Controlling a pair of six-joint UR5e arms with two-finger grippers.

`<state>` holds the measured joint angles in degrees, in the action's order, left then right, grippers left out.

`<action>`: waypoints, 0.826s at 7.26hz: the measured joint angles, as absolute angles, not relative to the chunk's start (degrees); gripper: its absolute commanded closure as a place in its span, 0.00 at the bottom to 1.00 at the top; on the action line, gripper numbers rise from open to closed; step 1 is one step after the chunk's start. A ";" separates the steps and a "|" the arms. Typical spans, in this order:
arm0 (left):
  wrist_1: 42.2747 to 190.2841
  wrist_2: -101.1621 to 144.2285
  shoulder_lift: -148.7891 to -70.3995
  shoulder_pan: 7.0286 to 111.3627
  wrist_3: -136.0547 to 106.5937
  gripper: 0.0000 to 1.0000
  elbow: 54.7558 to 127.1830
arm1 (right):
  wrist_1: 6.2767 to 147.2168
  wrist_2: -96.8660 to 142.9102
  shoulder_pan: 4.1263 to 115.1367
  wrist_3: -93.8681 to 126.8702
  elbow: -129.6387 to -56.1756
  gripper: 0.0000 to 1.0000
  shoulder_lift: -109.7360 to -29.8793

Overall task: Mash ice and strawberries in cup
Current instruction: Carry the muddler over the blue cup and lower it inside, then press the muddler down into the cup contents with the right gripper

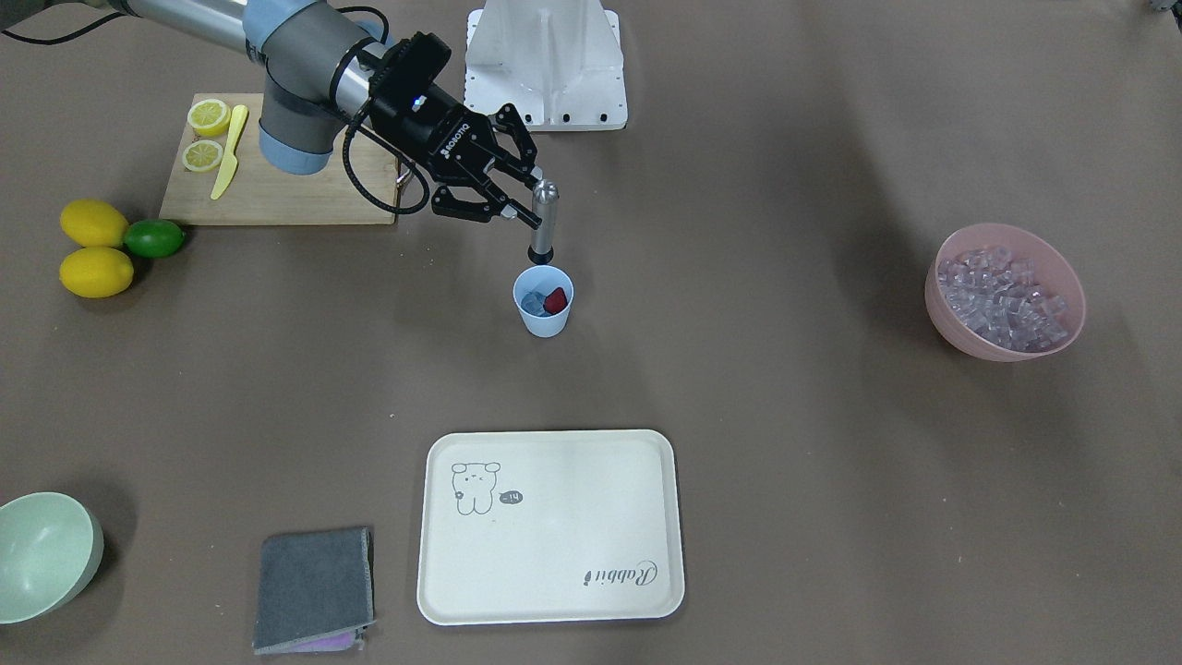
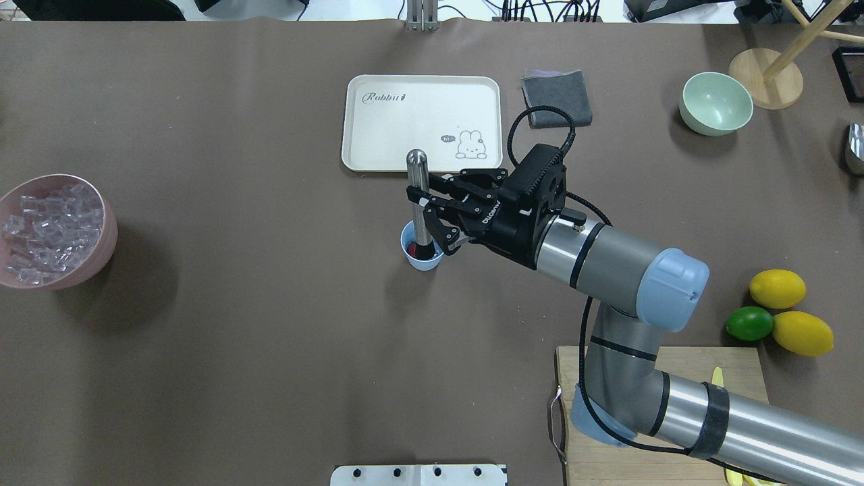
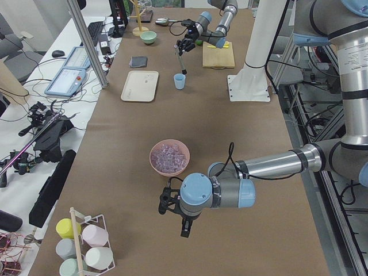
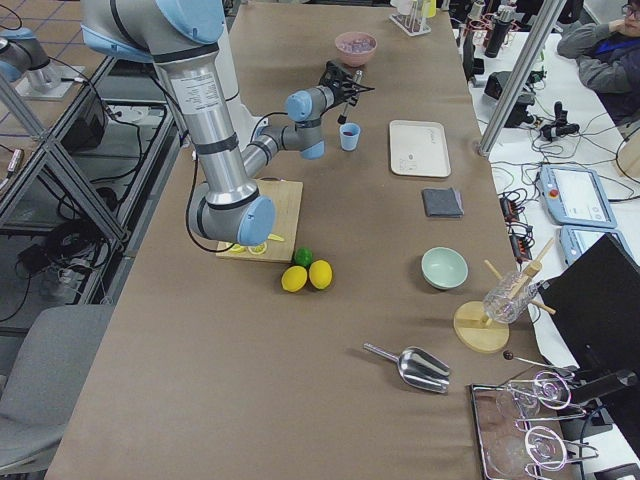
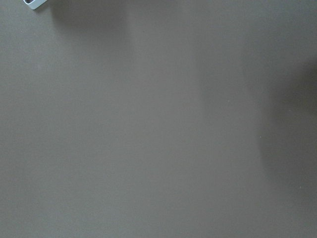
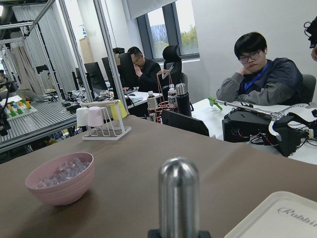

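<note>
Because mashing needs a straight downward push, the right claw [image 1: 531, 201] grips a steel muddler [image 1: 544, 217] upright, its foot just over the cup [image 1: 543, 320] at mid-surface. The front-facing view shows the strawberry [image 1: 555, 299] and ice [image 1: 532, 301] inside; overhead, the muddler hides most of them. The left claw [image 3: 183, 229] appears only in a side view, open and empty.

Ice [image 1: 532, 301] and strawberry [image 1: 555, 298] lie in the cup [image 1: 544, 321], near the tray [image 1: 572, 526].
</note>
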<state>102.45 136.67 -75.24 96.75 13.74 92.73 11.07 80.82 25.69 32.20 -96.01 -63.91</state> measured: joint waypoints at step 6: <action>102.46 136.50 -75.15 96.73 13.74 0.01 92.58 | 8.70 76.56 23.81 30.96 -89.28 1.00 -62.61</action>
<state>102.46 136.50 -75.15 96.73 13.74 92.58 8.70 76.56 23.81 30.96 -89.28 -62.61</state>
